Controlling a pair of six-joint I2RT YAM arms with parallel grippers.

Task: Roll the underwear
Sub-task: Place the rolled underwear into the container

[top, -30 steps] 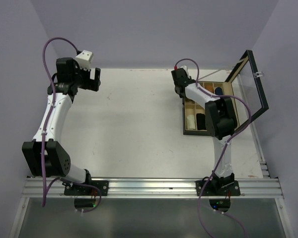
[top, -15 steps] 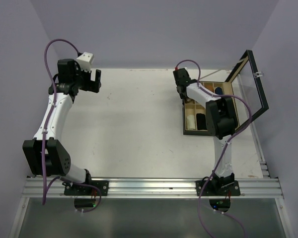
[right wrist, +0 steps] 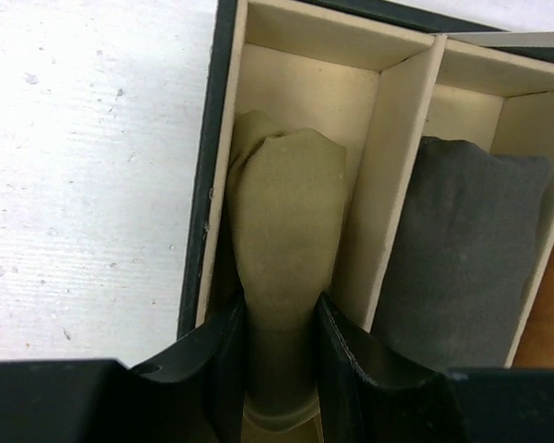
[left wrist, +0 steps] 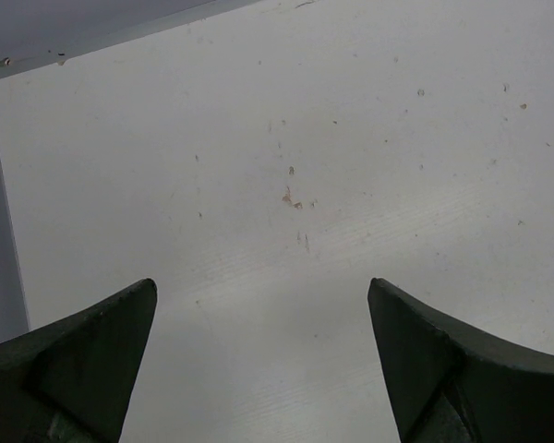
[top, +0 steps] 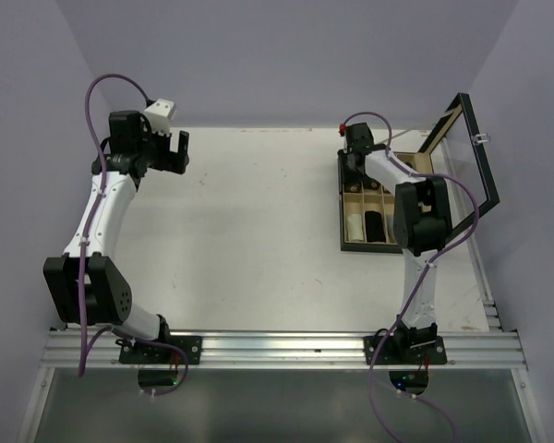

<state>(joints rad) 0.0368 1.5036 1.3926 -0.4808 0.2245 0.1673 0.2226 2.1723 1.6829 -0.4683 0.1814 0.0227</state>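
Olive-tan underwear (right wrist: 282, 268), rolled, sits in end compartment of box (right wrist: 210, 185), pinched by right jaws. Divider separates it from dark grey roll (right wrist: 466, 249). Left jaws spread above table (left wrist: 351, 138). Roll's lower end visible between jaws.

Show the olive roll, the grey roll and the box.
olive roll (right wrist: 286, 231): right wrist view, cloth middle.
grey roll (right wrist: 466, 249): right wrist view, cloth middle.
box (right wrist: 208, 185): right wrist view, dark outer wall.

This is looking like a robotics lab test cell. A scuffed white counter (top: 258, 240) is sitting boxed in by plain lavender walls (top: 286, 55) behind and beside it. An aluminium rail (top: 286, 349) is running along the counter's near edge, carrying a cabled left arm (top: 97, 217) and right arm (top: 415, 277).
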